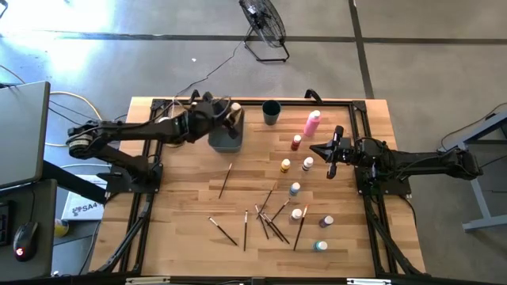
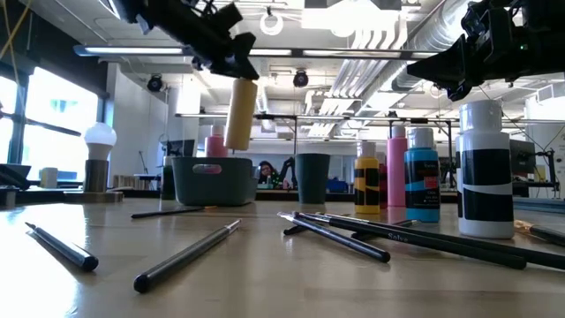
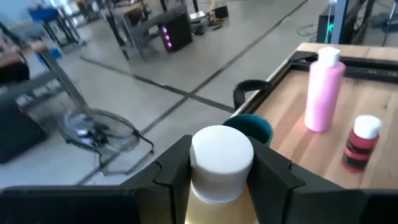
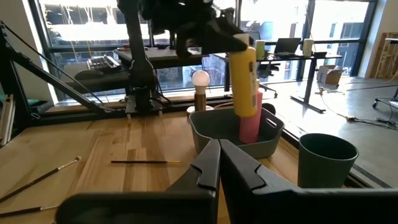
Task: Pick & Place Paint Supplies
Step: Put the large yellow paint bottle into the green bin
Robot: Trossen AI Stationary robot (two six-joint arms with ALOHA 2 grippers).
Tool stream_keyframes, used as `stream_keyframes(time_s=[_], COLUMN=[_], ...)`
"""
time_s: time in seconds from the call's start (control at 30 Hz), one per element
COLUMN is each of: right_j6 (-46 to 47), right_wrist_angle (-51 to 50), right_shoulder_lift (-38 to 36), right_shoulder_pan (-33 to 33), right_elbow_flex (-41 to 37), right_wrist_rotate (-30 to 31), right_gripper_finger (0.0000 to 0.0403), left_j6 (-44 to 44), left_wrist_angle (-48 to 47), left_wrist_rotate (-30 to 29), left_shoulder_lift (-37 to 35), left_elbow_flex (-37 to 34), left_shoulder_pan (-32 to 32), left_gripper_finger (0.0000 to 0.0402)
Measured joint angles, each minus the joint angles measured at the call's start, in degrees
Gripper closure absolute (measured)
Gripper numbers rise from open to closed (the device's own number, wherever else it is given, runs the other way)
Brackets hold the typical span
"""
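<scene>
On the wooden surface [image 1: 182, 229] most brushes [image 1: 269, 222] and small bottles [image 1: 307, 165] still wait, while the left pincer [image 4: 214, 38] grips the yellow bottle [image 4: 244, 81] above the grey bin [image 4: 205, 134], and the right pincer [image 1: 326, 150] hovers closed, empty.

Your left arm reaches from its base at the table's left edge toward the far middle of the table, wrist raised well above the surface. Your left gripper [image 2: 231, 62] points nearly sideways, its fingers [image 3: 175, 168] clamped on either side of the white cap of a yellow bottle [image 2: 240, 114], which hangs clear of the table. Your right arm extends from the right edge inward, held high and roughly level. Your right gripper [image 1: 321, 150] points toward the table's centre with both fingers [image 4: 208, 163] pressed together, nothing between them, and it hangs above the surface.
</scene>
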Motion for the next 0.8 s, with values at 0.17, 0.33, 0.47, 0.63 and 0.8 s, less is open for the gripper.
stream_keyframes(time_s=[0.17, 0.33, 0.47, 0.63, 0.8], right_j6=[-0.30, -0.37, -0.41, -0.41, -0.43], right_wrist_angle=[0.00, 0.00, -0.03, -0.07, -0.11], right_shoulder_lift=[0.00, 0.00, 0.00, 0.00, -0.01], right_shoulder_pan=[0.02, 0.02, 0.01, 0.02, 0.01], right_elbow_flex=[0.00, 0.00, 0.00, 0.00, 0.00], right_wrist_rotate=[0.00, 0.01, 0.00, -0.01, 0.02], right_gripper_finger=[0.0400, 0.0400, 0.0400, 0.0400, 0.0400], left_j6=[-2.78, -3.09, -4.42, -4.28, -4.39], left_wrist_angle=[-0.17, 0.42, 1.98, 5.28, 6.34], left_wrist_rotate=[4.05, 4.13, 2.92, -1.91, -5.72], left_shoulder_lift=[0.99, 3.97, 7.21, 10.74, 13.14], left_elbow_flex=[-0.01, -0.01, 0.03, 0.05, 0.07], left_shoulder_pan=[3.52, 4.40, 4.40, 4.41, 4.44], left_gripper_finger=[0.0277, 0.0277, 0.0277, 0.0277, 0.0277])
